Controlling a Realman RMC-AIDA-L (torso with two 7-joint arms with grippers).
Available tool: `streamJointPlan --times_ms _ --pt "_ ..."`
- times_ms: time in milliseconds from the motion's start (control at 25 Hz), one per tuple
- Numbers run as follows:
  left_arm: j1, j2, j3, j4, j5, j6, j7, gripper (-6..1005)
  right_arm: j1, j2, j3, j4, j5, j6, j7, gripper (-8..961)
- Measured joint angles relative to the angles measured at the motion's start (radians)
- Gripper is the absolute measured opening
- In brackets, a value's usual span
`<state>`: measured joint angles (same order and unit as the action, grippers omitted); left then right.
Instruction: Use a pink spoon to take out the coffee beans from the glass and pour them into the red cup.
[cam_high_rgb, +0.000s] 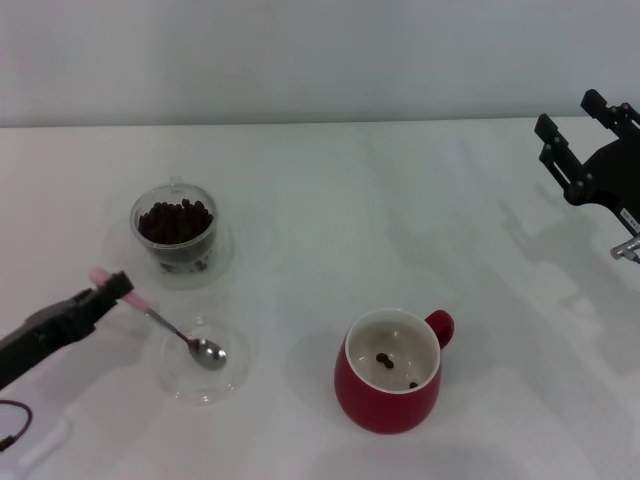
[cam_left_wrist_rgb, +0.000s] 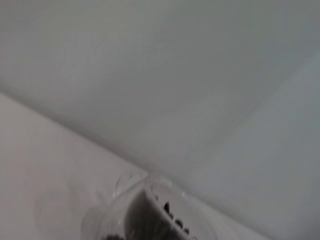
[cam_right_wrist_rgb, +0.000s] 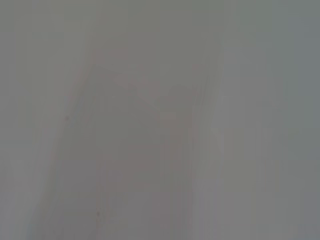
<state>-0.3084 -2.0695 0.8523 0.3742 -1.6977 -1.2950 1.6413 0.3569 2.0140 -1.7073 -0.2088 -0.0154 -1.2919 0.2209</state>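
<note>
The pink spoon lies slanted, its pale pink handle end clamped in my left gripper at the lower left. Its metal bowl is empty and rests over a flat clear lid. Behind it stands the glass, heaped with dark coffee beans; the left wrist view catches the glass blurred at its edge. The red cup stands in front at the centre with three beans on its white inside. My right gripper hangs open at the far right, away from everything.
Everything stands on a white table with a pale wall behind it. A thin cable end shows at the lower left corner. The right wrist view shows only a blank pale surface.
</note>
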Motion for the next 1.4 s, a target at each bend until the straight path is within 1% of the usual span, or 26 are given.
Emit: streamJointPlan --times_ms 280,560,760,880,1080,1240,1280,1400 --pt "-0.042 -0.003 0.001 -0.025 0.045 0.024 0.012 190 0.001 0.0 -0.001 0.0 0.0 0.0 0.0 592" --pt "-0.041 -0.002 -0.003 -0.023 0.047 0.025 0.037 213 -0.003 0.0 -0.003 0.0 0.0 0.0 0.001 592" --pt "-0.021 0.002 -0.022 -0.018 0.037 0.05 0.072 302 -0.004 0.0 -0.008 0.0 0.0 0.0 0.001 592" --pt "-0.001 0.005 -0.063 -0.016 0.033 0.055 0.092 535 -0.004 0.0 -0.009 0.0 0.0 0.0 0.002 592" --pt "0.046 0.008 -0.087 0.04 0.027 0.04 0.118 740 -0.004 0.0 -0.009 0.0 0.0 0.0 0.002 592" --pt "0.083 0.004 -0.106 0.086 -0.004 -0.003 0.169 738 -0.004 0.0 -0.009 0.0 -0.002 0.0 0.002 592" --pt "0.083 0.004 -0.106 0.086 -0.004 -0.003 0.169 738 -0.004 0.0 -0.009 0.0 -0.002 0.0 0.002 592" --pt "0.104 0.001 -0.162 0.095 -0.018 -0.074 0.281 736 -0.004 0.001 -0.009 0.0 -0.004 -0.005 0.002 592"
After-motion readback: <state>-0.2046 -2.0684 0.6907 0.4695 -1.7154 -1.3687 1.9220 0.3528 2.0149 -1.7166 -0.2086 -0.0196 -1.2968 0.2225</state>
